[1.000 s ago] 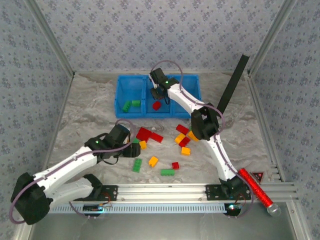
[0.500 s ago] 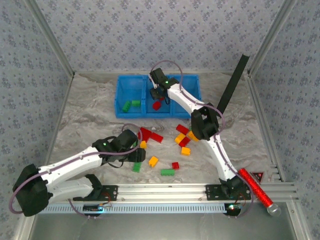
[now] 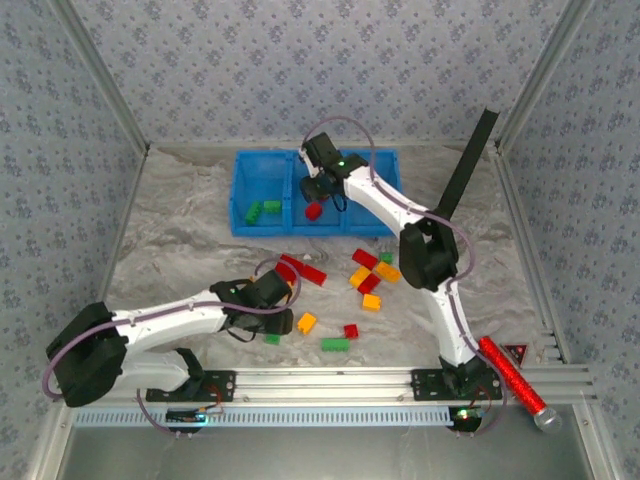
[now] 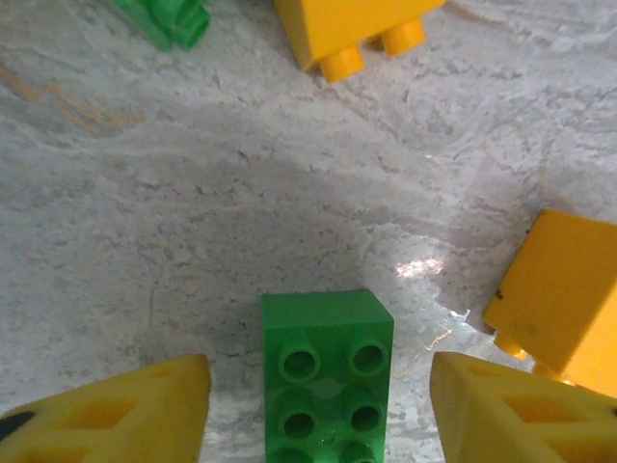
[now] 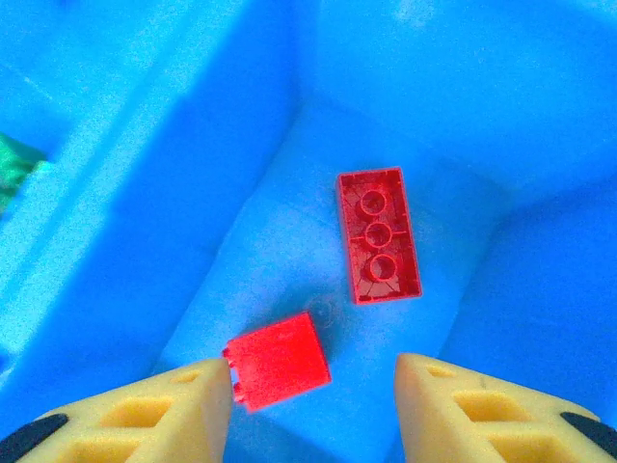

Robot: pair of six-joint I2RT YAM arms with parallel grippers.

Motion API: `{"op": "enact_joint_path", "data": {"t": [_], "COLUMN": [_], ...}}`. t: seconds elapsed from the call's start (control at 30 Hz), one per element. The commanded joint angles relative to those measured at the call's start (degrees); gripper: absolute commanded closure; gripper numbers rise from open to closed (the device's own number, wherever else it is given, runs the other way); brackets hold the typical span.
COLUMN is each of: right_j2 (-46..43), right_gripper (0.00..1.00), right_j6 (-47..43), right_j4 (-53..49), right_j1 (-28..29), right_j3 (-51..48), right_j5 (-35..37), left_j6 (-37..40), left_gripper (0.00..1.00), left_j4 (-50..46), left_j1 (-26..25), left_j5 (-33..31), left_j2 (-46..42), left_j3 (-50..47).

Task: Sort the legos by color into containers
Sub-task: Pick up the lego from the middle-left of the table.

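Left pincer (image 3: 276, 322): since a second ago it has swung toward the near edge of the desk (image 3: 180, 240) and lowered over a small green studded plastic brick (image 4: 326, 333). Fingers narrowed yet spread, astride the brick, with gaps either side. Overhead, the arm covers most of that brick. The wrist view adds a yellow plastic brick (image 4: 357, 29) ahead and a second yellow brick (image 4: 564, 299) to the right.

Right pincer (image 5: 310, 405): still above the middle compartment of the bright blue ribbed plastic tray (image 3: 243, 200). Spread, empty. Its wrist view separates an oblong red brick (image 5: 378, 236) from a square red brick (image 5: 278, 362) beneath.
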Motion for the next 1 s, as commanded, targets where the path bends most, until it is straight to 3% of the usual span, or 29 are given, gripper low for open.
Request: {"op": "enact_joint_path", "data": {"t": [0.0,0.13,0.23,0.43,0.6,0.77,0.97], "right_j2": [-7.47,-16.99,-24.31,-39.89,-52.66,-61.09,-65.56], "right_gripper": [0.5,0.48,0.47,0.44,0.37,0.35,0.35], "right_j6": [0.15,-0.89,-1.93,-1.85,1.16,12.49,34.05], "right_j4": [1.64,5.06,5.38,6.6,5.56,1.61,1.7], "right_j1": [1.57,3.67,5.55,9.06,14.21,18.17,20.66], "right_j3": [-4.87,-14.9,-22.4,-41.68,-56.24,-64.52,-72.57], "right_j5": [-0.18,0.66,0.83,-2.41,-3.42,-1.26,-0.59], "left_j6": [-1.25,-2.87,-2.72,0.52,6.0,13.32,19.44], "left_gripper": [0.42,0.48,0.58,0.7,0.73,0.75,0.76], "left_j4": [0.38,0.36,0.39,-4.3,-10.37,-9.26,-3.57], "left_j1": [-0.59,-0.59,-0.59,-0.44,4.98,15.42,21.95], "left_j5": [-0.95,-0.51,-0.31,-3.94,-8.41,-10.38,-16.69], "left_j2": [2.51,6.05,7.73,8.61,6.15,3.29,7.75], "left_j3": [-0.3,-0.34,0.2,4.96,12.15,20.11,30.5]}}
